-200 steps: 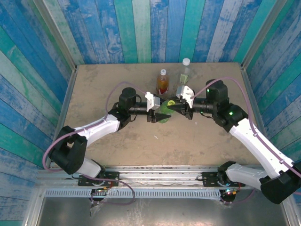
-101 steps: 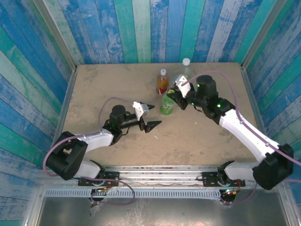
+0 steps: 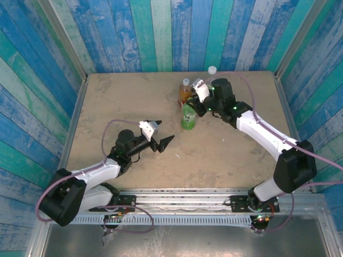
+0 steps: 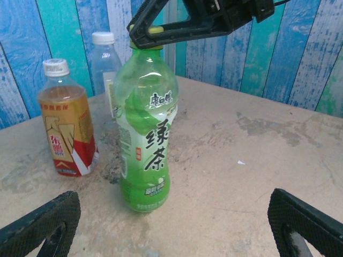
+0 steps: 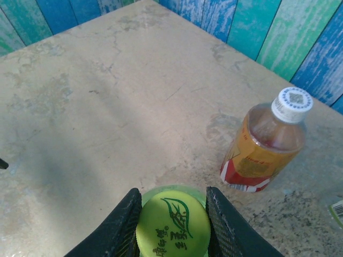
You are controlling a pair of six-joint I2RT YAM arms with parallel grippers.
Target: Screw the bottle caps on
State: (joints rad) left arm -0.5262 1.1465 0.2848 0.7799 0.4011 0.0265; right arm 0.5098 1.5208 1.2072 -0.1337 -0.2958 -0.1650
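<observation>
Top external view: all three bottles are bunched at the upper middle of the table (image 3: 107, 107), standing upright.
Green bottle (image 4: 143, 128): the front one, just beside the other two, with black characters on the label. Can't tell if there's drink in it, since the plastic itself is green.
Yellow-green cap (image 5: 172, 227): sits on the green bottle's neck, leaf logo on top.
Right gripper (image 3: 195, 106): right over that bottle, jaws pinching the yellow-green cap from both sides.
Amber bottle (image 5: 262, 144): orange-ish liquid nearly up to the shoulder, red label, white cap (image 5: 292, 104) on.
Clear bottle (image 4: 104, 67): behind the green one and looks colourless, contents hard to tell, second white cap (image 4: 103, 38) on.
Left gripper (image 3: 164, 132): lower left of centre, well apart from the bottles, jaws spread wide over bare table.
</observation>
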